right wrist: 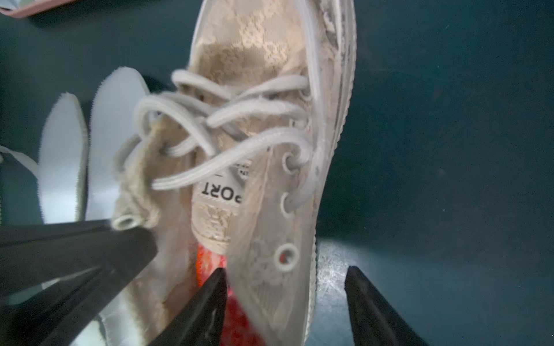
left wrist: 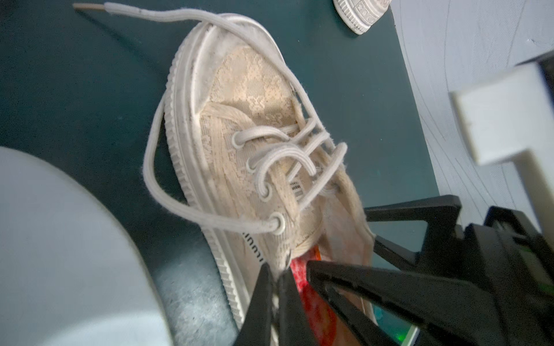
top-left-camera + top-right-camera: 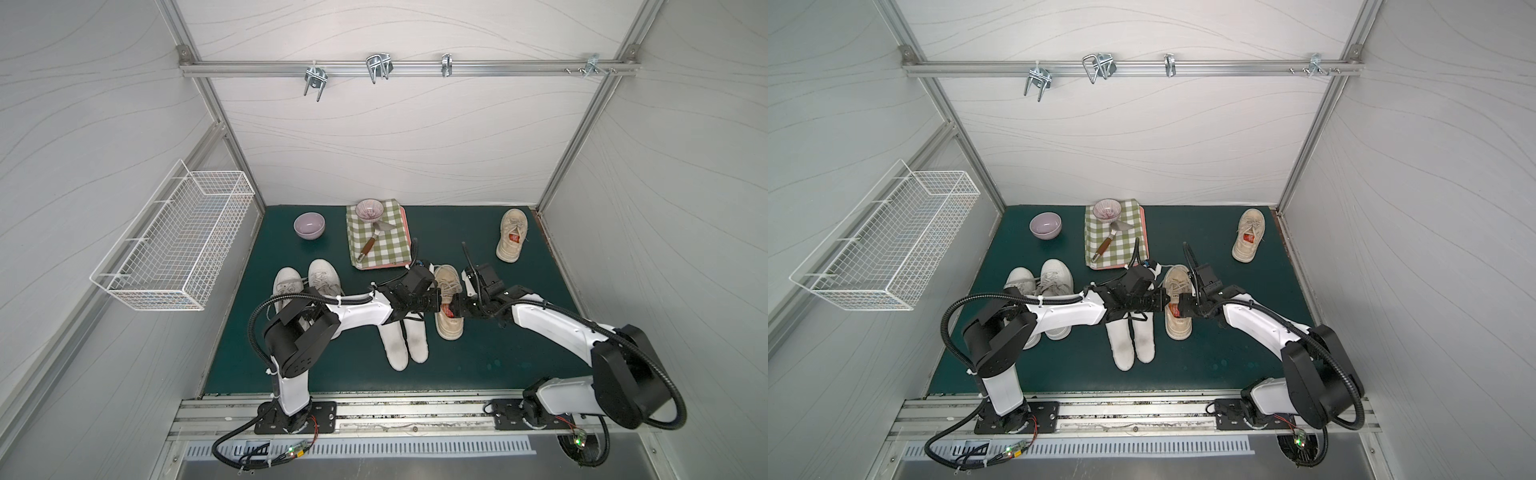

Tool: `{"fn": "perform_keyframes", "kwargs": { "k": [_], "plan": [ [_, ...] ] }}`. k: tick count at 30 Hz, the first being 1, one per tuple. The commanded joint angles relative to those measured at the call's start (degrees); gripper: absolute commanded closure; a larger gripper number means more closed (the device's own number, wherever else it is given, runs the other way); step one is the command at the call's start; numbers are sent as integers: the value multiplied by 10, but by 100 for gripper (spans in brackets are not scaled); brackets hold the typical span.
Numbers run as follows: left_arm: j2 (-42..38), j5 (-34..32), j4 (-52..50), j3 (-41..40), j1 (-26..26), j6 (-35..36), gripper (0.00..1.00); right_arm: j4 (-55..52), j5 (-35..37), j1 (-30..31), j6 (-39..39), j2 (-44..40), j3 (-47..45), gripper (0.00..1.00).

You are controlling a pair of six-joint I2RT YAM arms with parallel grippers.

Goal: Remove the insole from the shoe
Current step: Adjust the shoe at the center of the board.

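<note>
A beige lace-up shoe [image 3: 448, 286] [image 3: 1177, 282] [image 2: 248, 119] [image 1: 254, 45] lies on the green mat between both arms, toe pointing away. Its red insole [image 3: 447, 311] [image 3: 1173, 309] [image 2: 311, 296] [image 1: 236, 323] shows inside the opening. My left gripper [image 3: 436, 305] [image 2: 275, 274] is shut on the shoe's near side wall at the collar. From the opposite side, my right gripper [image 3: 457, 309] [image 1: 284, 271] stands open astride the other side wall. One of its fingers [image 1: 209, 299] rests inside on the insole, while its mate hangs outside over the mat.
Two loose white insoles [image 3: 405, 345] lie just left of the shoe, and a pair of white sneakers [image 3: 305, 282] sits under the left arm. A second beige shoe [image 3: 513, 237] stands back right. A checked cloth [image 3: 380, 241], purple bowl [image 3: 309, 225] and wall basket [image 3: 174, 245] are behind and left.
</note>
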Motion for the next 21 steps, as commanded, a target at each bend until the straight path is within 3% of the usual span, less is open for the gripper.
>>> {"fn": "perform_keyframes", "kwargs": {
  "k": [1,9,21],
  "plan": [
    [6,-2,8,22,-3,3,99,2,16,4,3,32,26,33],
    [12,-5,-2,26,-2,15,90,45,62,4,27,33,45,29],
    [32,-10,-23,56,-5,51,56,61,69,-12,46,22,54,30]
  ]
}}
